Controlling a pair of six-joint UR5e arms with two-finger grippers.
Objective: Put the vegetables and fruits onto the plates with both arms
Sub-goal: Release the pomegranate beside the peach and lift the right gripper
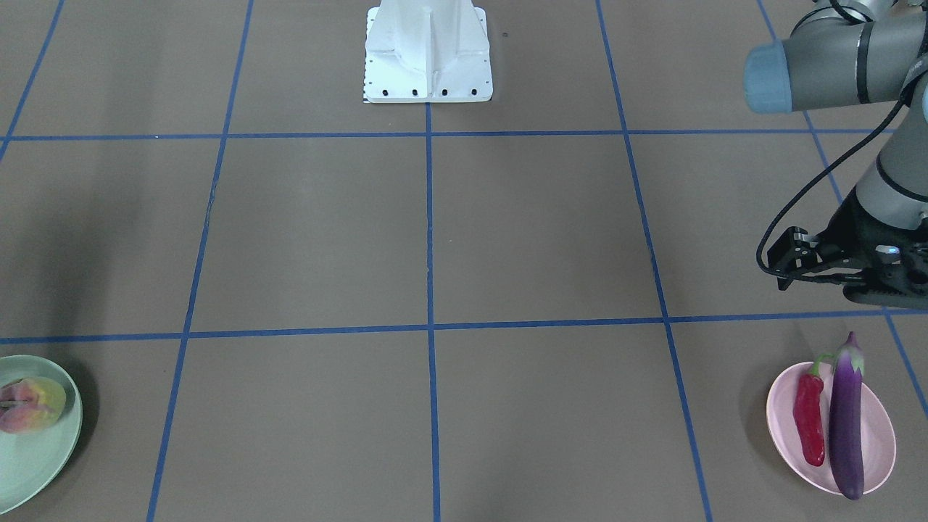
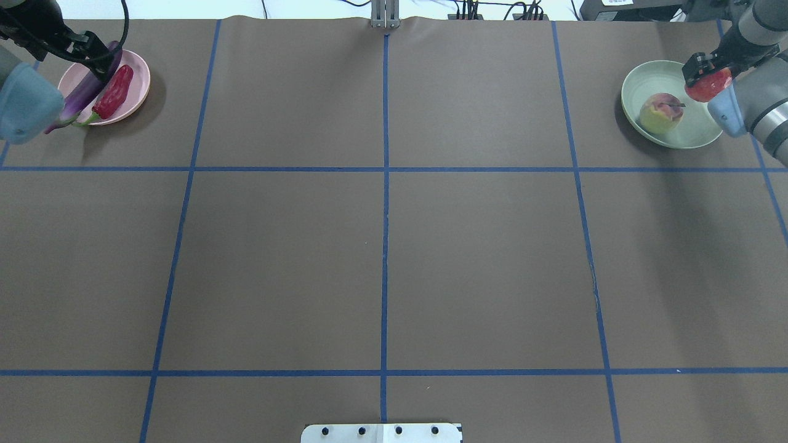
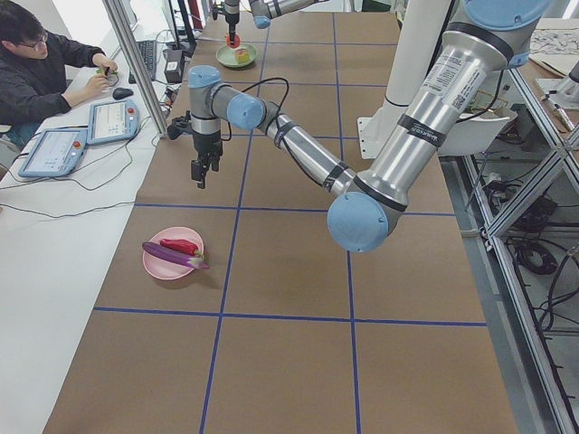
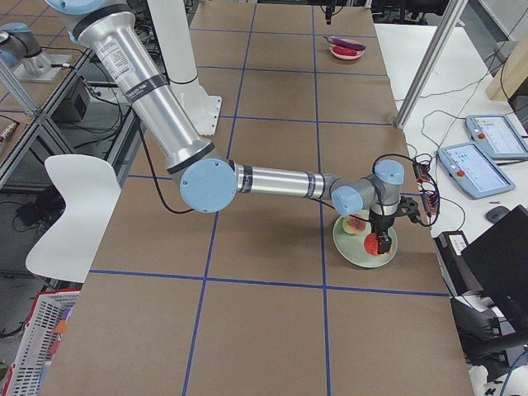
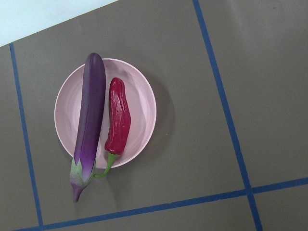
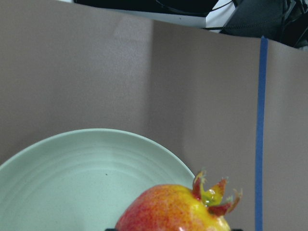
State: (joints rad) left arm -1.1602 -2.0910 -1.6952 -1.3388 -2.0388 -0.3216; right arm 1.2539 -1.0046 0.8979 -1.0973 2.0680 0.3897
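The purple eggplant [image 5: 89,125] and the red chili [image 5: 119,120] lie side by side on the pink plate [image 5: 139,101], the eggplant's cap sticking out over the rim. My left gripper [image 1: 781,264] hangs open and empty above and beside that plate. The peach-like fruit [image 2: 660,112] sits on the mint green plate [image 2: 640,86]. My right gripper [image 2: 708,83] is shut on the red-orange pomegranate [image 6: 178,209] and holds it just over that plate's rim [image 6: 72,183], beside the peach.
The white robot base [image 1: 428,51] stands at the table's middle edge. Blue tape lines grid the brown table. An operator [image 3: 45,63] with tablets [image 3: 54,149] sits along the far side. A white chair [image 4: 74,214] stands off the table.
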